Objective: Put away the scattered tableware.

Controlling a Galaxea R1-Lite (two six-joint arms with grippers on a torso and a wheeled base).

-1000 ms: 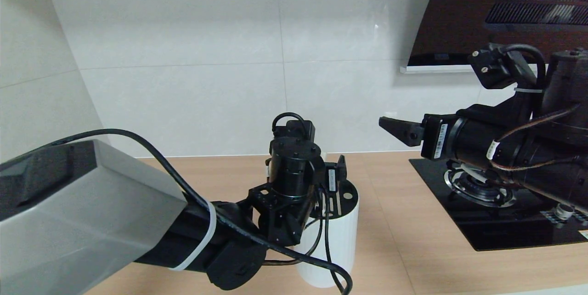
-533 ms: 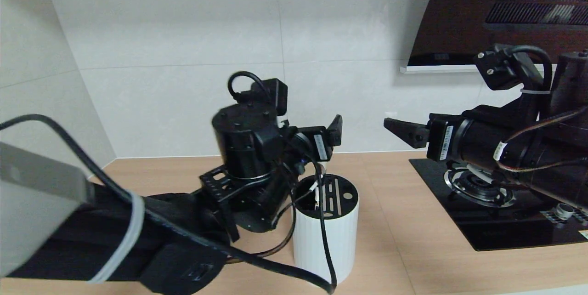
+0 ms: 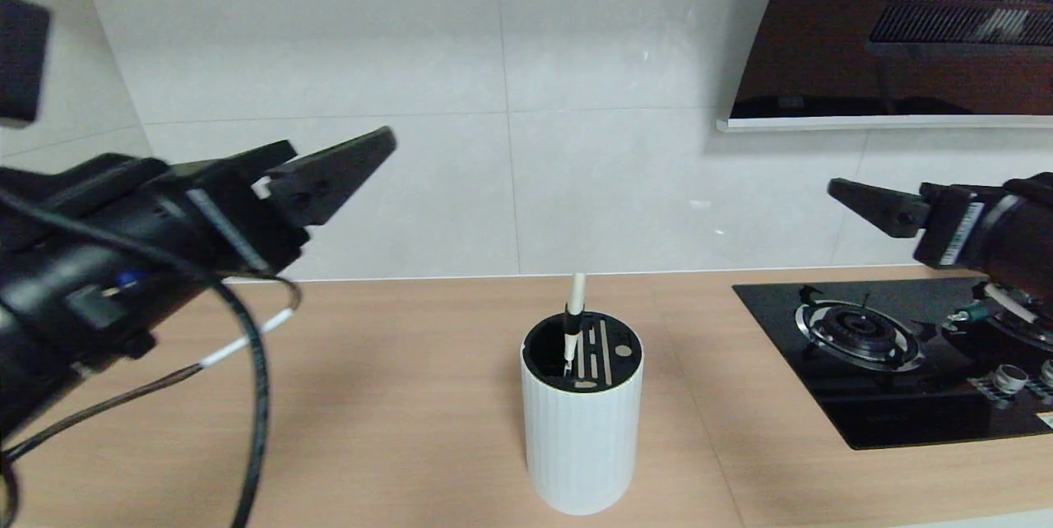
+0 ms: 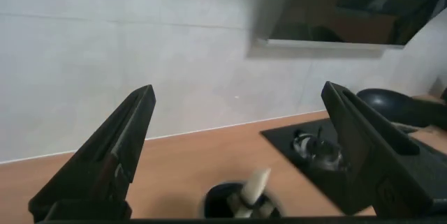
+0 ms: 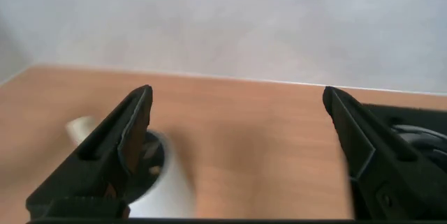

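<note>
Wooden kitchen surface [image 3: 411, 396]: white slotted holder [image 3: 582, 437] mid-surface, white-handled utensil [image 3: 574, 302] standing in it. Left tool [image 4: 237, 90] wide, empty, raised at left. Right tool [image 5: 237, 93] wide, empty, near gas hob [image 3: 888, 363]. Risk: arm clipping utensil tips holder.

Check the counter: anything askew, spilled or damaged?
Nothing stands out. The utensil holder stands upright on the wooden counter, a white-handled utensil seated in its slotted top. No spill or damage visible. The left gripper and right gripper are open, empty.
</note>
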